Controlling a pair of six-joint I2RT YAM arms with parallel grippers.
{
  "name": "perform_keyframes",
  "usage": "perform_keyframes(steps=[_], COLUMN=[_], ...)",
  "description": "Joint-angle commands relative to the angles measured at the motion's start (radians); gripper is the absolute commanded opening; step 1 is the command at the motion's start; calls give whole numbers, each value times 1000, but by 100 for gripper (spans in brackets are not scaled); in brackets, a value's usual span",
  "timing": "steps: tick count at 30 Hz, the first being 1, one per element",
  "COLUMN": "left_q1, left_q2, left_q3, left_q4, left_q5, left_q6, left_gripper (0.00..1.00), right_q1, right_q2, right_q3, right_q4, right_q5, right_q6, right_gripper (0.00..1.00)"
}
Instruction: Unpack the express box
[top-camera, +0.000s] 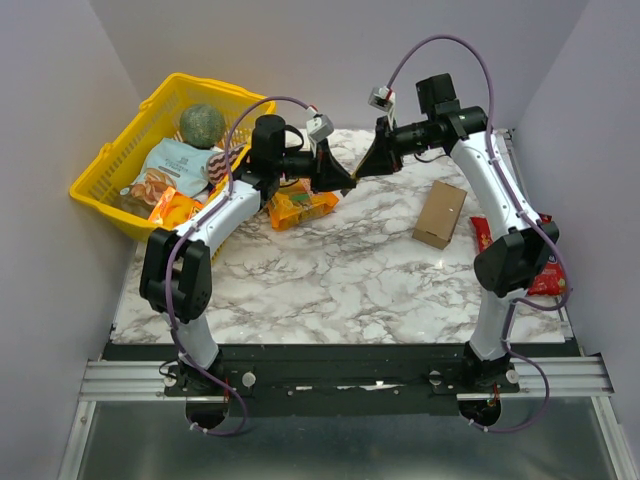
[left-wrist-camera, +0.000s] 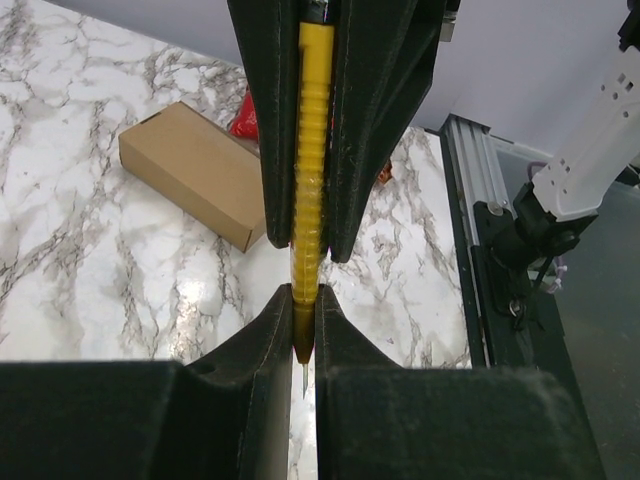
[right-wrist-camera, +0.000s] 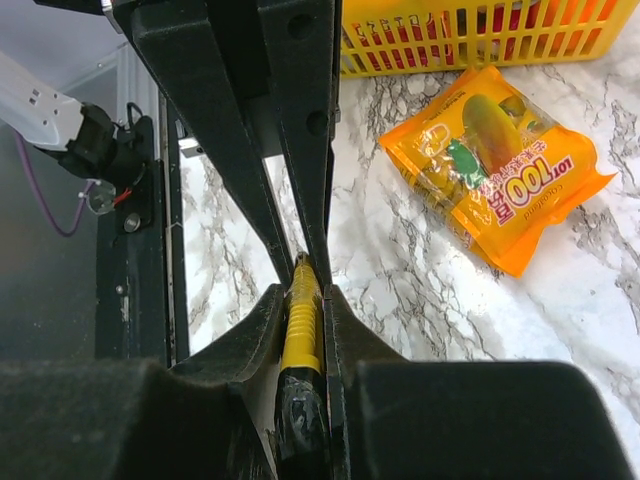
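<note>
Brown cardboard, plain and matte, made up your express box (top-camera: 440, 214); it lay flat on the marble-patterned table (top-camera: 330, 280), well to the right of the yellow basket (top-camera: 105, 190) and clear of both arms; its long axis ran away from the arm bases, the far end leaning a little rightward, away from the basket; its lid looked shut, though I could not tell which end carried the flap.

You had the left gripper (top-camera: 347, 181) and the right gripper (top-camera: 368, 168) tip to tip above the table, to the right of the basket and nearer to it than the box was; both were narrowed to a thin slot and both pinched the same yellow tool (left-wrist-camera: 310, 150). From the left wrist its ribbed yellow plastic spine ran straight up between the right gripper's black fingers, its lower end caught between the left's own pads (left-wrist-camera: 270, 340); from the right wrist the part in that gripper's fingers was black. The tool was slim and flat; what kind it was I could not tell. The fingers were matte black and wedge-shaped.

An orange snack packet (top-camera: 300, 208), glossy crinkled film, lay flat just beside the basket's near right corner; the basket was yellow plastic lattice holding packets (top-camera: 178, 165) and a round green thing (top-camera: 202, 124); a red snack bag (top-camera: 548, 272) lay on the side of the box away from the basket, partly hidden by your right arm.
</note>
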Motion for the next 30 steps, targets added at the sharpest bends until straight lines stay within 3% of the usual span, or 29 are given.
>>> perform_keyframes(steps=[1,4,8,10,15,18,19,20,23,30], left_q1=[-5,1,1,-17,-159,-236,-256,-265,-304,-393], left_q2=[6,-14,-63,-84,-5,114,147,178,317,608], left_q3=[32,27,-16,-40,40,180,209,240,382,660], left_q4=[-35,-47,-34,20,-78,-153,-153,-156,-176,-97], left_q5=[-91,-187,-296,-347,-490,-591,-594,-608,-648,-648], left_q6=[35,41,35,-25,9,-27,-36,-48,-48,-91], left_gripper=[9,39,57,62,66,67,68,68,68,65], right_q1=[18,13,-36,-112,-240,-280,-283,-283,-288,-393], right_q2=[3,-59,-161,-208,-331,-453,-493,-529,-613,-710], right_q3=[-31,-64,-96,-128,-200,-322,-438,-494,-643,-866], right_q4=[32,119,222,303,340,460,563,613,704,690], right_q5=[101,333,642,674,847,1014,1063,1195,1403,1401], right_q6=[91,183,274,343,392,434,410,409,449,553], right_gripper=[1,0,1,0,1,0,1,1,0,0])
